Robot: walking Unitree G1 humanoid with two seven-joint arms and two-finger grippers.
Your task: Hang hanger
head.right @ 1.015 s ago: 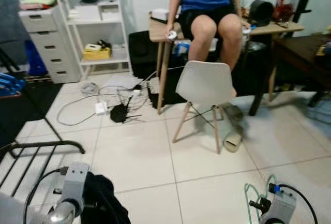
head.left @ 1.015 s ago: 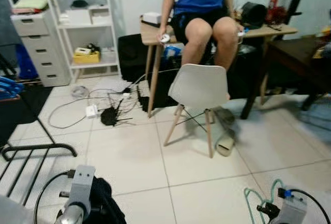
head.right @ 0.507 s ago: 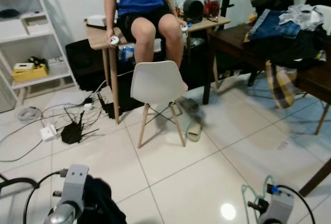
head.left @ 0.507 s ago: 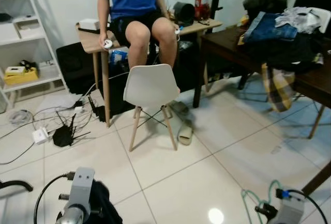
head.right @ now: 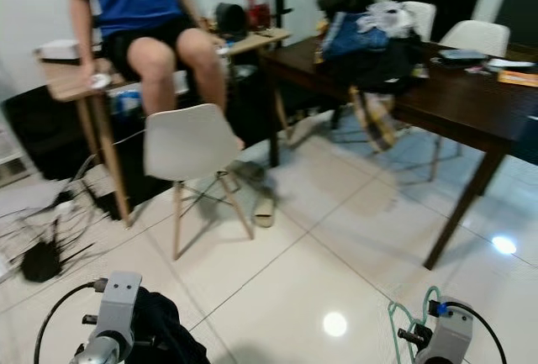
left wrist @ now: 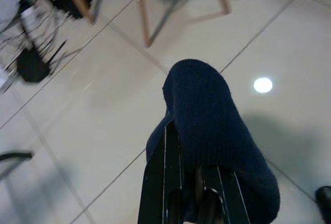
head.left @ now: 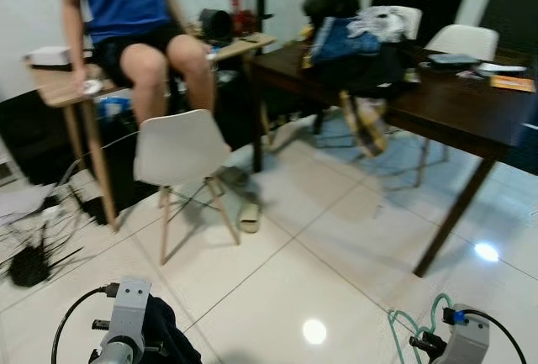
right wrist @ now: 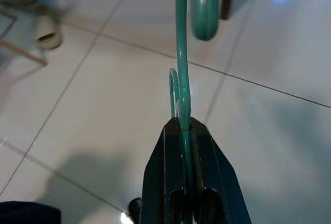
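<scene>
A green wire hanger (right wrist: 182, 53) sticks out from my right gripper (right wrist: 183, 131), whose fingers are shut on its wire; its green loops (head.left: 410, 330) also show beside my right wrist at the bottom of the head views. My left gripper (left wrist: 181, 146) is shut on a dark navy knitted garment (left wrist: 207, 131), which drapes over the fingers. That garment (head.left: 164, 339) hangs by my left wrist low in the left eye view. Both arms are held low over the tiled floor.
A white chair (head.left: 178, 150) stands ahead on the left. Behind it a person in a blue shirt (head.left: 126, 11) sits on a wooden desk (head.left: 59, 91). A dark table (head.left: 437, 103) piled with clothes (head.left: 357, 40) stands on the right. Slippers (head.left: 250, 213) and cables (head.left: 34, 255) lie on the floor.
The camera has swung to the right: the chair and the person slid to the left and the dark table with clothes came into view. Both grippers keep their hold.
</scene>
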